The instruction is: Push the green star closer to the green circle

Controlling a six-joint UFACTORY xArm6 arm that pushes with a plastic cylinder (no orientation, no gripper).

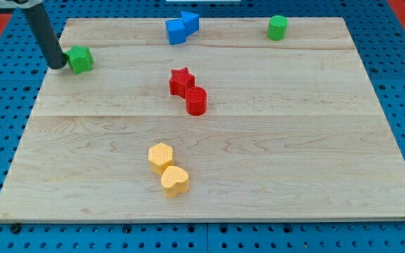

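The green star (81,60) lies near the board's left edge at the view's upper left. The green circle (278,27) stands at the view's top right, far from the star. My tip (58,65) is down at the board's left edge, right against the star's left side; the dark rod rises from it toward the view's top left.
Two blue blocks (181,28) sit together at the top centre. A red star (181,81) and a red cylinder (196,101) touch at mid-board. A yellow hexagon (160,156) and a yellow heart (175,181) sit at the lower centre. The wooden board (315,140) lies on a blue pegboard.
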